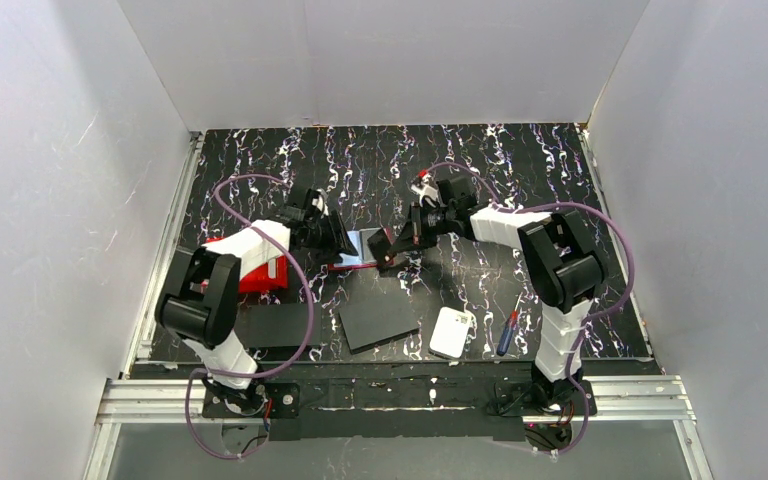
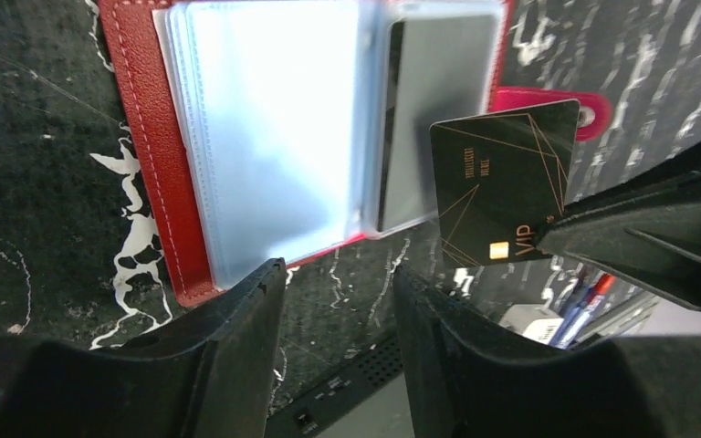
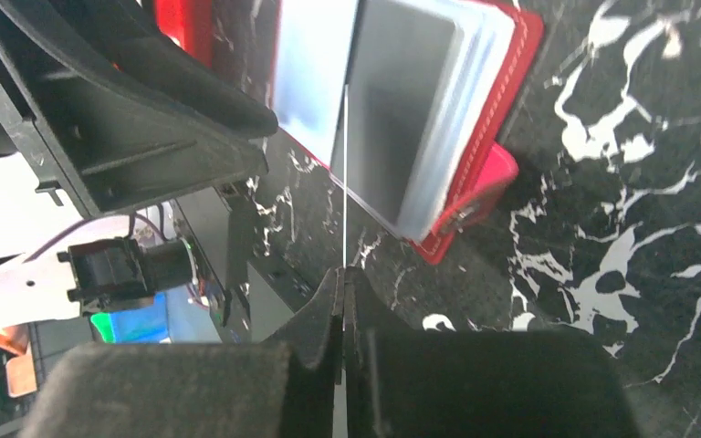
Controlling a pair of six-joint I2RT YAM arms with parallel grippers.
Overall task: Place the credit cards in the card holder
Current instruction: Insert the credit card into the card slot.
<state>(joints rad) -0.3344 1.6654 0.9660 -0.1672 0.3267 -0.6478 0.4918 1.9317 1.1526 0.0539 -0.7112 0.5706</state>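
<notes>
The right gripper (image 3: 342, 278) has its fingers pressed together on a black rectangular credit card with thin gold lines (image 2: 502, 182). It holds the card on edge just over the near right side of the dark red leather card holder (image 2: 141, 137), which lies open on the black marbled table (image 1: 520, 170) between the two arms. The left gripper (image 2: 338, 274) hovers at the holder's left side, fingers apart with nothing between them. The right wrist view shows the card only as a thin line, while the left wrist view shows its face and gold chip. The holder's clear plastic sleeves (image 2: 274, 128) lie fanned open, and a grey card (image 2: 438, 119) shows inside the right one. A bright red bin (image 1: 263, 278) sits under the left arm, its contents hidden.
</notes>
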